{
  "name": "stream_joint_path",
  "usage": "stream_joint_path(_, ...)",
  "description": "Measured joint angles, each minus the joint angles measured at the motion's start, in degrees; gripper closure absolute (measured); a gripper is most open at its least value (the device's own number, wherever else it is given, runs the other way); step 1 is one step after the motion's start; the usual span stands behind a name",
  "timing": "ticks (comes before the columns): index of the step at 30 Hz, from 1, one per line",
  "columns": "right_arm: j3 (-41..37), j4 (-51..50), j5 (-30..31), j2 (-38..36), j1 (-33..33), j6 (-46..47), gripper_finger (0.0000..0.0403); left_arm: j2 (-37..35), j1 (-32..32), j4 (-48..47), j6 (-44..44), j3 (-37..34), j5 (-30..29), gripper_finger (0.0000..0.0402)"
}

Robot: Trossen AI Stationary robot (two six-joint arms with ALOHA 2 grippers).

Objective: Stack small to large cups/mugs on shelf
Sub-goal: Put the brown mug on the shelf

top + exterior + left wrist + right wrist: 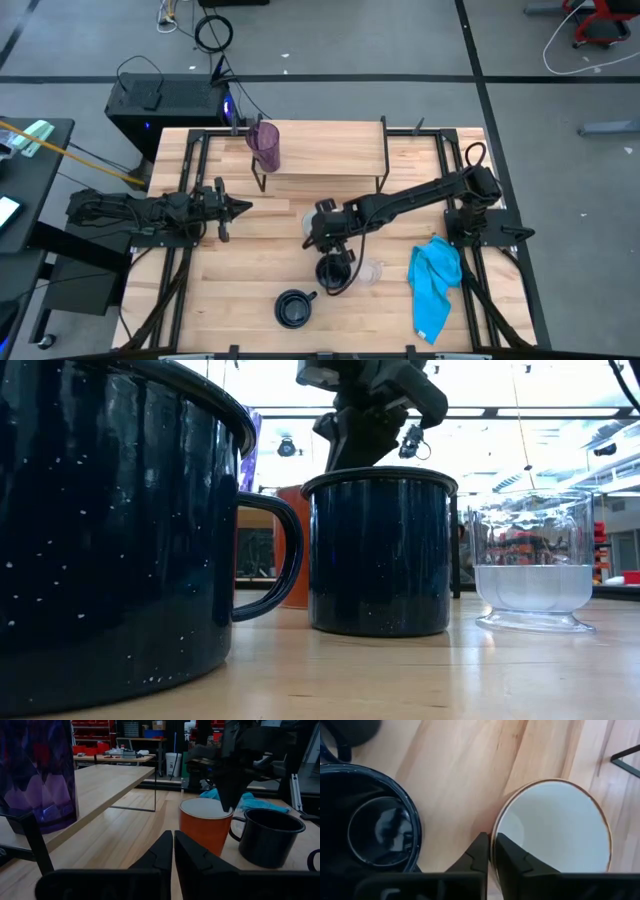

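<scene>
Your orange-brown mug (552, 827) stands upright on the tabletop (240, 290) in front of the shelf (325, 148), near the middle, and the right gripper (491, 851) is at its rim: the jaws are nearly pressed together, pinching the wall (one finger sits inside, one outside). Just beside it, toward the front edge, you have a dark navy mug (367, 827). A clear glass (532, 565) is just to the right of that mug, upright and apart from it. The other navy mug (293, 308) stands alone nearer the front edge. The purple tumbler (265, 145) is already on the shelf, at its left end. A blue cloth (436, 285) lies crumpled at the right side of the tabletop. Your left gripper (173, 847) waits at the left side, well above the wood, jaws pressed together on nothing, pointing toward the mugs.
</scene>
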Motion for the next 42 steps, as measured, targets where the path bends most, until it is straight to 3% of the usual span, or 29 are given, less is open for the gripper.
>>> stream_joint_path(15, 0.0, 0.7, -6.2, 0.0, -2.9, 0.1, 0.0392, 0.0, 0.0, 0.0, -0.1, 0.0, 0.0, 0.038)
stream_joint_path(27, 0.5, 3.7, -7.7, 0.0, -3.3, 0.2, 0.0395, 0.0, 0.0, 0.0, -0.1, 0.0, 0.0, 0.0388)
stream_joint_path(42, 11.1, -0.9, -7.5, 0.1, -4.4, 1.7, 0.0395, 0.0, 0.0, 0.0, -0.1, 0.0, 0.0, 0.0376)
